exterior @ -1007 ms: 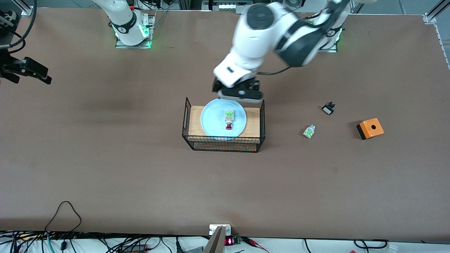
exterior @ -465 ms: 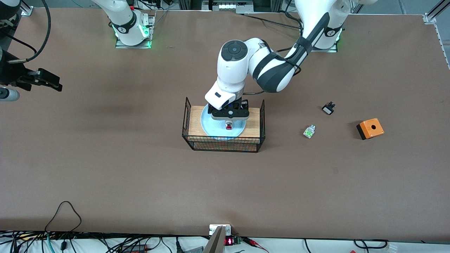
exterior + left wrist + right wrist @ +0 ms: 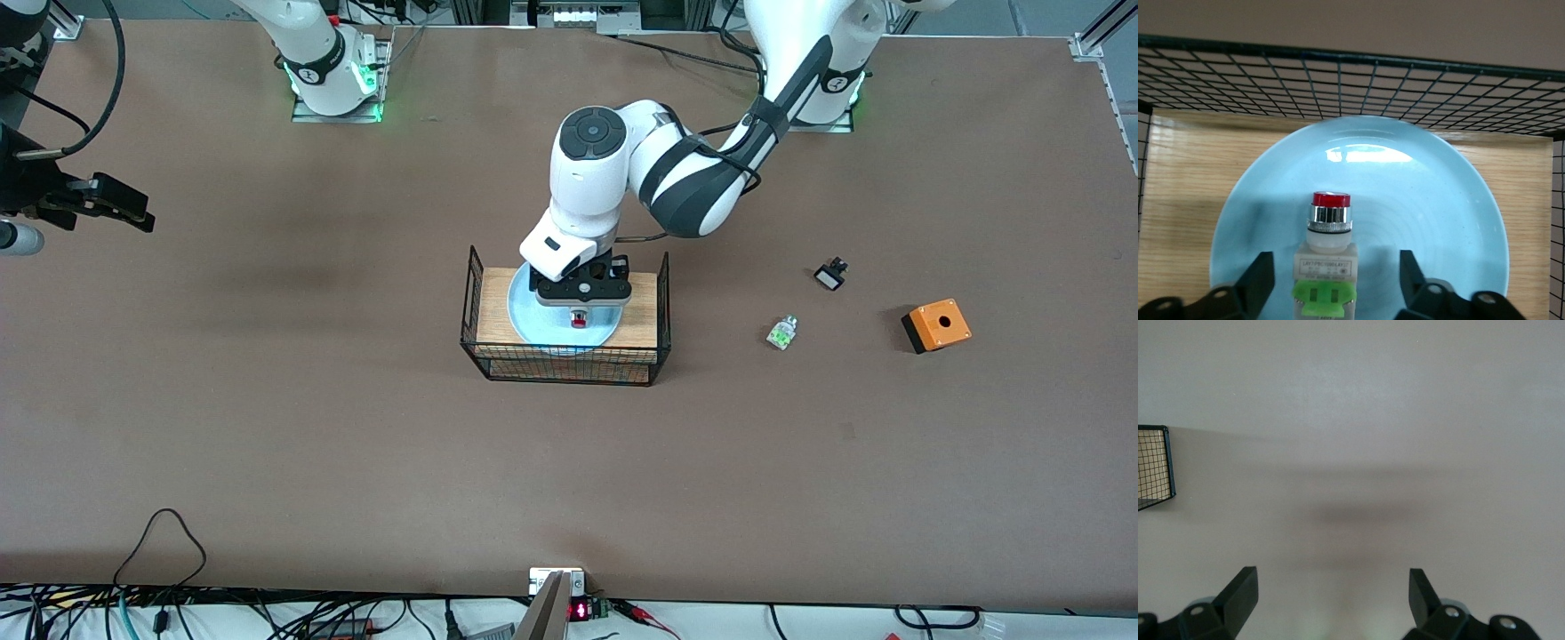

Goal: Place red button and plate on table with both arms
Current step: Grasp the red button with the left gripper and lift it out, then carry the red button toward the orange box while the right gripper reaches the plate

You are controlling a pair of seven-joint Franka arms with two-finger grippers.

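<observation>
The red button (image 3: 579, 317) (image 3: 1328, 257) lies on the pale blue plate (image 3: 524, 320) (image 3: 1438, 220), its red cap toward the front camera. The plate rests on the wood top of a black wire rack (image 3: 564, 360) on the table (image 3: 356, 444). My left gripper (image 3: 581, 298) (image 3: 1335, 267) is down over the plate, open. One finger (image 3: 1261, 273) stands on each side of the button's body, with a gap on both sides. My right gripper (image 3: 133, 213) (image 3: 1331, 580) hangs open over bare table toward the right arm's end, nothing between its fingers.
Toward the left arm's end of the table lie a green-and-white part (image 3: 782, 332), a small black-and-white part (image 3: 830, 274) and an orange box (image 3: 936, 325). The rack's wire walls (image 3: 1351, 73) rise around the plate. A rack corner (image 3: 1155, 467) shows in the right wrist view.
My left arm has come down from above the rack's edge onto the plate, and its fingers now straddle the button and stand closer together. The right gripper has shifted slightly.
</observation>
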